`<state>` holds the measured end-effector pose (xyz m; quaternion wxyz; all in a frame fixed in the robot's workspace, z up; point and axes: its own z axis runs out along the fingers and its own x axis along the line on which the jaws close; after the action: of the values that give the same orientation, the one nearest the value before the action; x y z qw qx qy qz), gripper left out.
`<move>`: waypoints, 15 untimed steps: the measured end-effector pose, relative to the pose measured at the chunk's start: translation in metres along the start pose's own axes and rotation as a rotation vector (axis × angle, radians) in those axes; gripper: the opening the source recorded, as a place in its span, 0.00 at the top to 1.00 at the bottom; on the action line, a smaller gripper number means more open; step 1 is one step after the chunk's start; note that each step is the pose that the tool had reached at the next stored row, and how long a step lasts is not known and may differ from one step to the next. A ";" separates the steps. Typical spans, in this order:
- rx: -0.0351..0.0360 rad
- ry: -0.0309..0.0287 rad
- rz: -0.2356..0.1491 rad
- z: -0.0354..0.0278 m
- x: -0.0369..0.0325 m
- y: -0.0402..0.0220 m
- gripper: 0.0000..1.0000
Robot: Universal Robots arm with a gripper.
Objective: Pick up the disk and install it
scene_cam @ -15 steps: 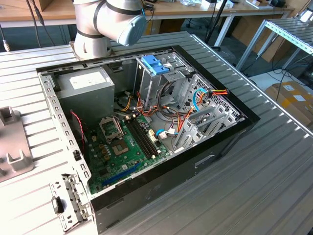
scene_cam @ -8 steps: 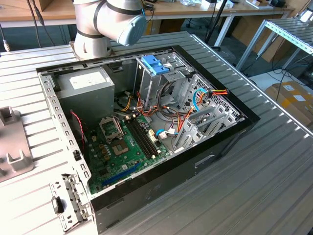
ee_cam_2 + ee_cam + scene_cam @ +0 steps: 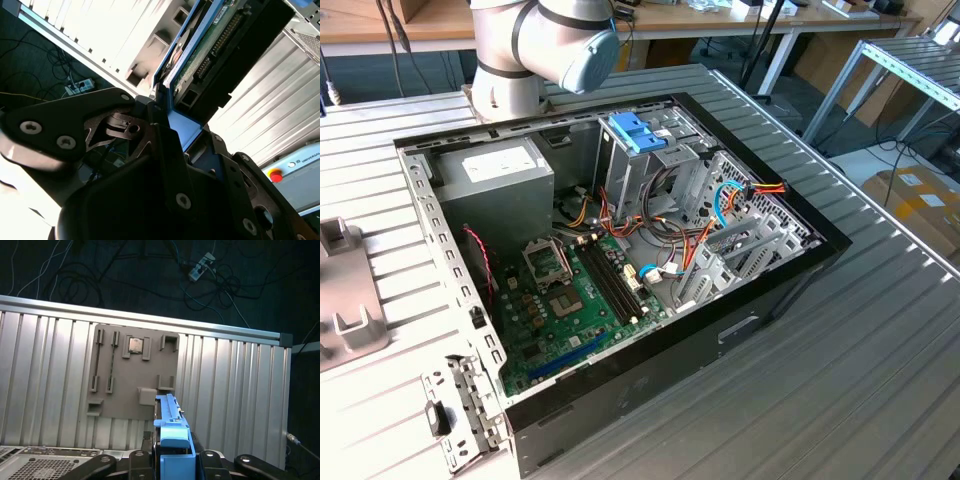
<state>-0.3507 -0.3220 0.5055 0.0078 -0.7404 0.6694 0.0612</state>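
My gripper (image 3: 181,127) is shut on the disk (image 3: 212,42), clamping its light-blue side-rail bracket between the black fingers. In the second wrist view the disk's green circuit board and dark body stick out past the fingers. The first wrist view looks edge-on along the blue bracket (image 3: 172,427), held in the gripper (image 3: 174,446) above the ribbed metal table (image 3: 235,390). The disk hangs in the air over a grey holder plate (image 3: 132,382). The open computer case (image 3: 620,250) lies on the table in the exterior view.
Inside the case are the grey power supply (image 3: 495,185), the green motherboard (image 3: 570,300), a drive cage with a blue two-tab piece (image 3: 632,130) and loose cables (image 3: 720,205). The arm's base (image 3: 520,50) stands behind the case. A chip (image 3: 136,344) rests on the holder plate.
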 end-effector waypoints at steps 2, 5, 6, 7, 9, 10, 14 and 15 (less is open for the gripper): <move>0.0000 0.0000 0.000 -0.0001 0.0002 -0.0004 0.63; 0.0000 0.0000 0.000 0.0000 0.0004 -0.0008 0.63; 0.0000 0.0000 0.000 0.0000 0.0004 -0.0009 0.63; 0.0000 0.0000 0.000 0.0000 0.0004 -0.0010 0.63; -0.0001 0.0001 0.000 0.0000 0.0005 -0.0016 0.63; -0.0001 0.0000 0.000 0.0000 0.0005 -0.0018 0.63; 0.0000 0.0000 0.000 0.0001 0.0006 -0.0025 0.63; -0.0001 0.0000 0.000 0.0000 0.0006 -0.0026 0.63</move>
<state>-0.3481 -0.3223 0.5053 0.0077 -0.7404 0.6693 0.0612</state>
